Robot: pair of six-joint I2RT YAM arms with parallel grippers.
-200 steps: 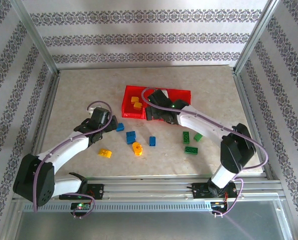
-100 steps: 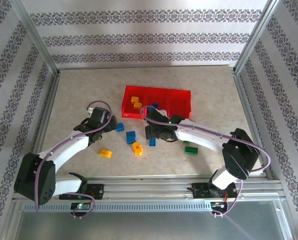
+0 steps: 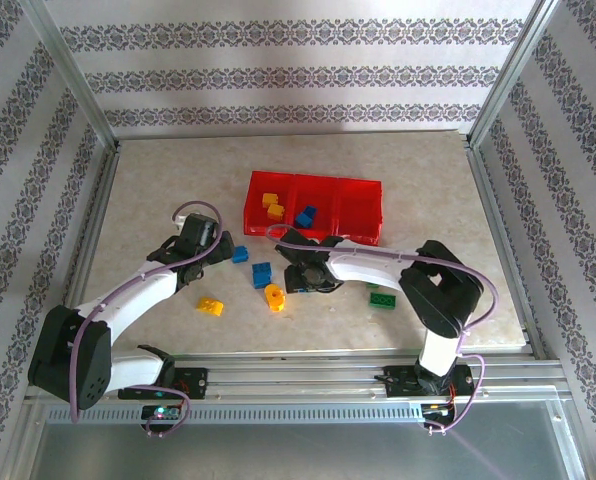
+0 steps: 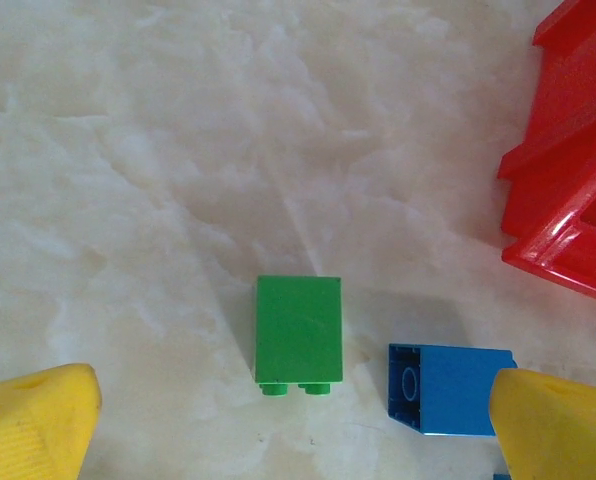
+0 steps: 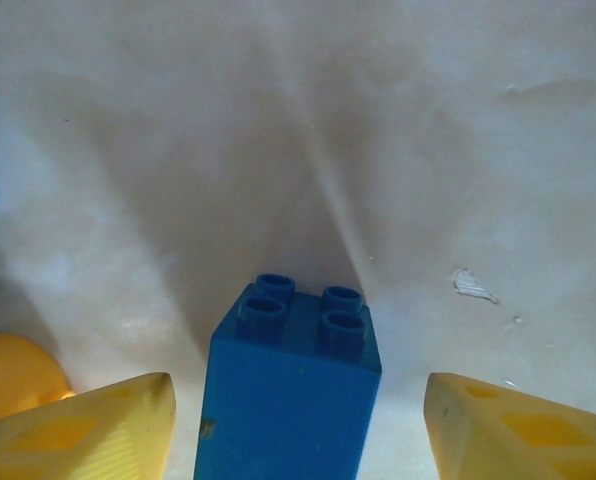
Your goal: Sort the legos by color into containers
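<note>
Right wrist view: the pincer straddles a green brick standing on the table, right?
Not quite: the brick straddled by the right pincer is blue, not green, as the right wrist view shows. It does stand on the table.

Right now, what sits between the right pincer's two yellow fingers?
A small blue plastic toy brick, standing free with bare table on each side; the right wrist view shows it.
</note>
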